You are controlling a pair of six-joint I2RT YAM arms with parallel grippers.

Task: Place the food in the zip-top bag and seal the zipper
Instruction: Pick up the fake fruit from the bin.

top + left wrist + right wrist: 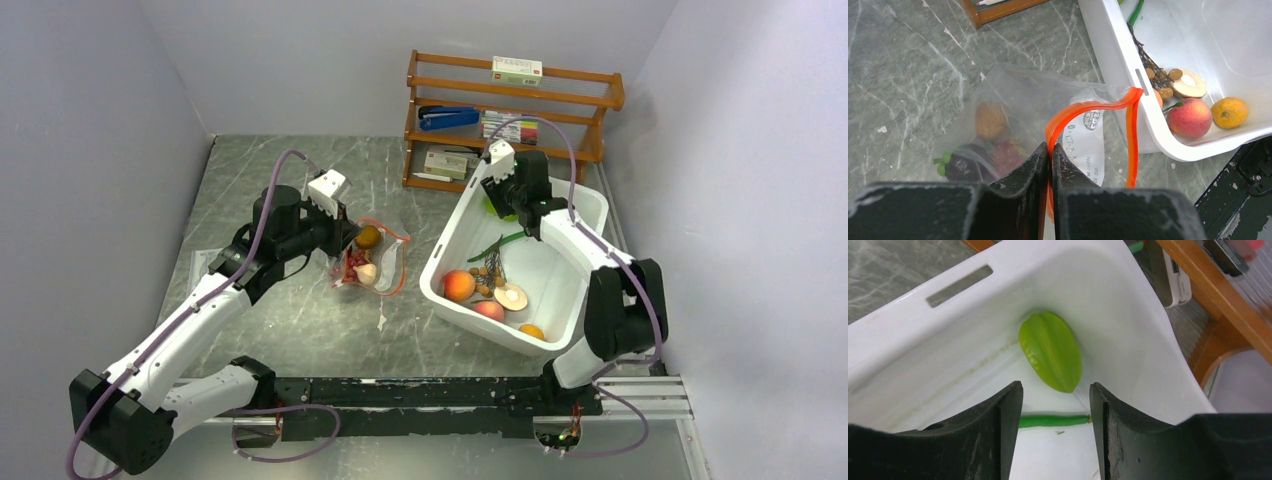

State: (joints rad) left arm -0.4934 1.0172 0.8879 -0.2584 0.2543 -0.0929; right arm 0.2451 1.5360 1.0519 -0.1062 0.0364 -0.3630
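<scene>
The clear zip-top bag [372, 258] lies on the table left of the white bin [436, 272], its mouth open. It holds an orange round fruit [368, 237], a red grape bunch [354, 265] and a pale bulb [367, 272]. My left gripper [1050, 150] is shut on the bag's red-orange zipper [1083, 107]. My right gripper [1055, 390] is open and empty inside the bin's far corner, over a green star-shaped fruit [1050, 350] and the green pod [1053, 420]. The brown berry cluster [487, 272] lies in the bin.
The bin also holds a peach [458, 285], a red fruit [489, 309], a cut pale half [510, 296] and a small orange [531, 331]. A wooden rack [510, 110] with a stapler and boxes stands behind the bin. A black rail [420, 395] runs along the near edge.
</scene>
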